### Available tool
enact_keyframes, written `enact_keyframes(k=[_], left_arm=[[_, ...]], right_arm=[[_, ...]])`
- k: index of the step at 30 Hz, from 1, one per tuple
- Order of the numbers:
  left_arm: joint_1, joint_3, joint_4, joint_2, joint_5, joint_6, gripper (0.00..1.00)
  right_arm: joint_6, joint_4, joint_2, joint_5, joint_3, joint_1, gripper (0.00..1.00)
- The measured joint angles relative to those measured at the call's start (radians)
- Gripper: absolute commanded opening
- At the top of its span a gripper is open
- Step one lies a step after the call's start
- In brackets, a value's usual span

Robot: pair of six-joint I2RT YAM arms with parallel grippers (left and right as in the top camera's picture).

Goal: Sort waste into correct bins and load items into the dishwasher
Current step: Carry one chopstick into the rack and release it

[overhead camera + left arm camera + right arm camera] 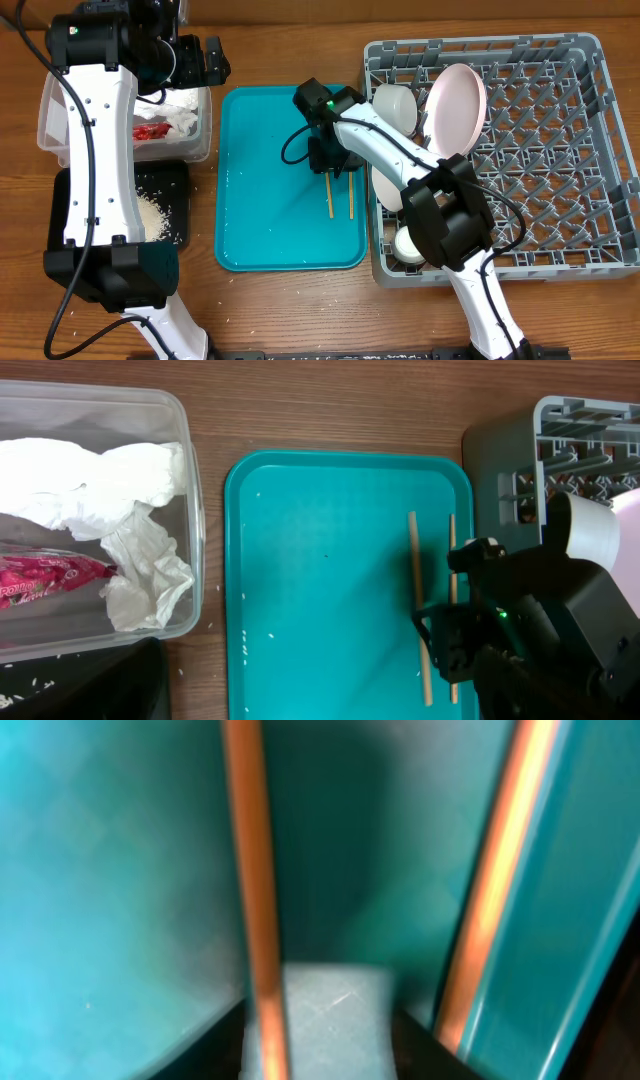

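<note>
Two wooden chopsticks (328, 198) (350, 198) lie side by side on the teal serving tray (270, 200). My right gripper (330, 165) is low over their middles. In the right wrist view it (320, 1040) is open, with the left chopstick (250, 870) between its fingers and the other (495, 880) outside to the right. My left gripper (208, 60) is open and empty above the clear tub (50, 110), which holds the white napkin (185, 110) and the red wrapper (152, 130). The black tray (170, 180) holds rice (150, 215).
The grey dish rack (560, 160) stands right of the teal tray, with a pink plate (455, 105), a white bowl (395, 105) and a small white cup (408, 245) along its left side. A few rice grains (270, 637) lie on the teal tray (320, 560).
</note>
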Motion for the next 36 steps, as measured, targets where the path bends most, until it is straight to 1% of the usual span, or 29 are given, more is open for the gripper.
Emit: enact_keyframes(k=[5, 9, 11, 13, 17, 19, 22, 26, 29, 31, 33, 36], left_arm=[[0.000, 0.000, 0.000, 0.000, 0.000, 0.000, 1.00], [0.000, 0.000, 0.000, 0.000, 0.000, 0.000, 1.00], [0.000, 0.000, 0.000, 0.000, 0.000, 0.000, 1.00], [0.000, 0.000, 0.000, 0.000, 0.000, 0.000, 1.00], [0.000, 0.000, 0.000, 0.000, 0.000, 0.000, 1.00], [0.000, 0.000, 0.000, 0.000, 0.000, 0.000, 1.00], [0.000, 0.000, 0.000, 0.000, 0.000, 0.000, 1.00], [0.000, 0.000, 0.000, 0.000, 0.000, 0.000, 1.00], [0.000, 0.000, 0.000, 0.000, 0.000, 0.000, 1.00], [0.000, 0.000, 0.001, 0.000, 0.000, 0.000, 1.00], [0.000, 0.000, 0.001, 0.000, 0.000, 0.000, 1.00], [0.000, 0.000, 0.001, 0.000, 0.000, 0.000, 1.00]], right_arm=[[0.008, -0.023, -0.001, -0.033, 0.009, -0.002, 0.04], [0.005, -0.113, 0.015, -0.052, 0.072, 0.000, 0.04], [-0.008, -0.176, 0.022, -0.059, 0.150, 0.001, 0.04], [-0.020, -0.249, 0.022, -0.061, 0.264, 0.002, 0.04], [-0.054, -0.403, 0.020, -0.056, 0.547, 0.000, 0.04], [-0.064, -0.510, 0.013, -0.042, 0.694, -0.001, 0.04], [-0.082, -0.528, -0.032, -0.040, 0.802, -0.013, 0.04], [-0.090, -0.535, -0.128, -0.044, 0.816, -0.044, 0.04], [-0.093, -0.534, -0.208, -0.035, 0.794, -0.066, 0.04], [-0.083, -0.534, -0.280, -0.012, 0.735, -0.072, 0.04], [-0.054, -0.531, -0.367, 0.022, 0.639, -0.079, 0.04], [0.028, -0.534, -0.511, 0.088, 0.444, -0.114, 0.04]])
